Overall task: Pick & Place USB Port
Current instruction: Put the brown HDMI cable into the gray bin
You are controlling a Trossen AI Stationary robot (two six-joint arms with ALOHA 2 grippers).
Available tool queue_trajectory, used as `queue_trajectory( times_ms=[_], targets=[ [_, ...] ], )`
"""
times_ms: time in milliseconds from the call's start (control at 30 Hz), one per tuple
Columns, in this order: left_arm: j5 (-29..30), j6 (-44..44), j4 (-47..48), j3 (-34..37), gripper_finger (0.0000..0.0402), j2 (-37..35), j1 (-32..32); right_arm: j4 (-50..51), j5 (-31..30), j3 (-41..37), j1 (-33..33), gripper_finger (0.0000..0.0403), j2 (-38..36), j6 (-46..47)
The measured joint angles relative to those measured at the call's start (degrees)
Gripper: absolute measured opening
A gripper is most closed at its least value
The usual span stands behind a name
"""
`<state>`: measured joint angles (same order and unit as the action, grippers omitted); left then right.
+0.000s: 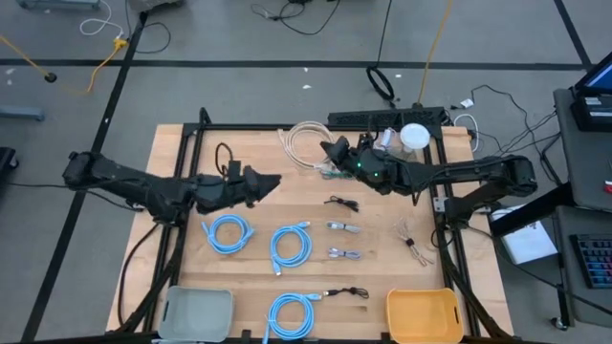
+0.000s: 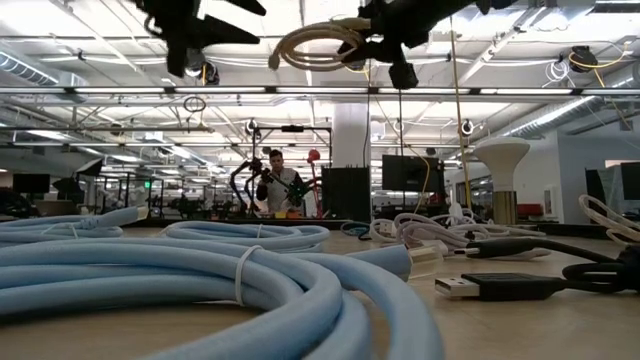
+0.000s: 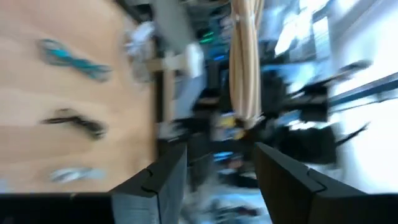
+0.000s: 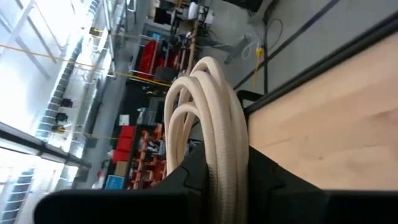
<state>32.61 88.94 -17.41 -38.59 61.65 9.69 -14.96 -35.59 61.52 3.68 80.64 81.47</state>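
**Cream cable held aloft, yellow bin well in front of it**

The right tool [image 1: 337, 153] pinches the cream cable coil [image 1: 304, 143], lifted above the desk's [image 1: 373, 277] far edge; its loops hang out toward the left tool [image 1: 270, 182], which waits spread and empty. The yellow bin [image 1: 424, 315] lies at the near right corner, grey bin [image 1: 197, 313] near left. Three blue coils; one cream.

The wooden table [image 1: 373, 287] carries three coiled light-blue cables [image 1: 228, 232] across its left and middle; small black and silver USB cables [image 1: 341, 204] lie right of centre; a grey bin [image 1: 197, 313] sits at the near left corner; a yellow bin [image 1: 423, 313] sits at the near right corner.
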Motion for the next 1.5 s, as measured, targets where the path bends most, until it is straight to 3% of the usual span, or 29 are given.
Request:
queue_trajectory(
  times_ms=[67, 133, 367, 633, 800, 1000, 1267, 1500],
  targets=[
    [1.1, 0.2, -7.8, 2.7, 0.0196, 1.2, -0.8, 0.2, 0.5, 0.0, 0.0, 0.0043, -0.2, -0.2],
    [2.0, 0.4, -8.4, 3.4, 0.0199, 1.8, -1.2, 0.6, 1.2, 0.1, 0.0, 0.0043, -0.2, -0.8],
    [3.3, -6.0, -10.0, -3.8, 0.0188, 7.0, -2.3, 0.5, 8.4, 0.1, 0.0, 0.0043, -0.2, -1.6],
    [5.0, -8.8, -5.5, -11.6, 0.0132, 12.6, -3.2, 1.8, 13.0, 0.1, 0.3, 0.0041, -0.9, -2.9],
    [3.0, -8.5, -5.1, -12.1, 0.0036, 13.1, -2.4, 3.2, 16.1, 0.0, 0.2, 0.0040, -2.5, -5.4],
    [3.2, -8.7, -5.8, -12.2, 0.0036, 12.9, -1.9, 4.5, 17.3, 0.0, 0.1, 0.0046, -4.6, -8.6],
    [12.2, -0.2, -2.5, -12.3, 0.0030, 11.4, 3.8, -6.5, 24.8, 0.0, 0.0, 0.0074, -7.3, -21.7],
    [24.9, 1.7, 1.6, -12.1, 0.0011, 8.4, 10.9, -6.8, 26.9, 0.3, -0.3, 0.0150, -11.7, -24.3]
  ],
)
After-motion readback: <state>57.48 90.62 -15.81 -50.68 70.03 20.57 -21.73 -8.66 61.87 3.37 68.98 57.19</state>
